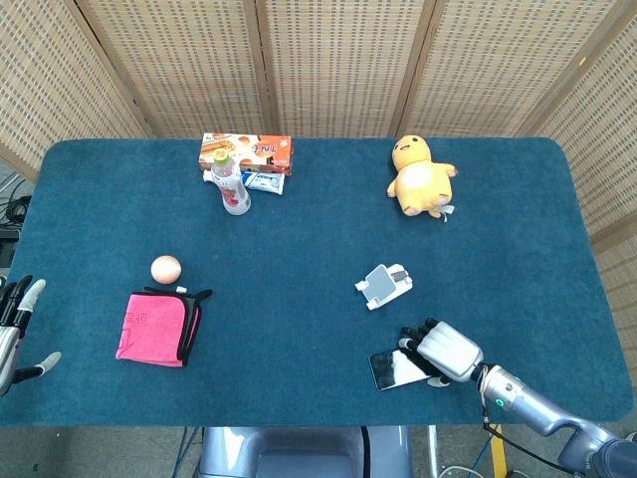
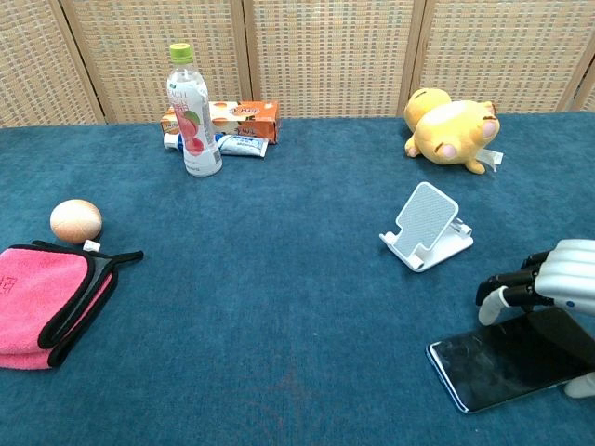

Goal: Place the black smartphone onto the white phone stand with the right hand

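Note:
The black smartphone (image 1: 396, 369) (image 2: 502, 367) lies low on the blue table near the front right edge. My right hand (image 1: 443, 351) (image 2: 548, 288) arches over its right end, fingers (image 2: 497, 295) curled past the far edge and thumb at the near edge, gripping it across its width. The white phone stand (image 1: 384, 286) (image 2: 426, 228) sits empty on the table just beyond the phone, its back plate tilted up. My left hand (image 1: 15, 329) hangs at the far left edge of the head view, fingers apart and holding nothing.
A yellow plush toy (image 1: 421, 177) lies at the back right. A drink bottle (image 2: 193, 111), an orange box (image 2: 237, 119) and a toothpaste tube are at the back left. An egg (image 2: 75, 221) and a pink cloth (image 2: 42, 302) lie at the left.

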Motion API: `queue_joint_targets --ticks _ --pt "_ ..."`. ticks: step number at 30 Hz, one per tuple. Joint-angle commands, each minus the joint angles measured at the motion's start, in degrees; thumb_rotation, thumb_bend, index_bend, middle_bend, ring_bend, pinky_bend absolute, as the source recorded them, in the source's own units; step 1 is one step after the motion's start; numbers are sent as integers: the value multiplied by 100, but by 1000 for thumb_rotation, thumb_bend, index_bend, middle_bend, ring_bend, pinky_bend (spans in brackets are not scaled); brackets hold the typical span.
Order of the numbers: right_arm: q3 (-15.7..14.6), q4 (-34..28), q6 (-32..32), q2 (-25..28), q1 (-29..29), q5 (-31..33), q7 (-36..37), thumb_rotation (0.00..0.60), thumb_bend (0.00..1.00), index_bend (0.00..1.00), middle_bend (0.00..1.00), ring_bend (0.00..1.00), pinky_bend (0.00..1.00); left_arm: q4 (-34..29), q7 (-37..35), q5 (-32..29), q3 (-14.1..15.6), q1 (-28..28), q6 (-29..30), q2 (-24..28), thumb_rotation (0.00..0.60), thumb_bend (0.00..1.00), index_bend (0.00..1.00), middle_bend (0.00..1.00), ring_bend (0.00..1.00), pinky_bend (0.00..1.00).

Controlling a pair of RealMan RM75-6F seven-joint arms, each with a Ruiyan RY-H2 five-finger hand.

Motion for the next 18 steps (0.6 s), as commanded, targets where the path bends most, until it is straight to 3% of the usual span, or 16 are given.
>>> queue_joint_targets --ticks 1,18 --pt "30 -123 88 104 -3 11 -52 600 466 427 480 429 340 1 -9 4 4 1 0 4 600 0 0 0 0 0" --pt "391 -1462 212 906 157 202 -569 600 466 429 481 429 347 6 -190 57 15 10 36 80 600 0 0 0 0 0"
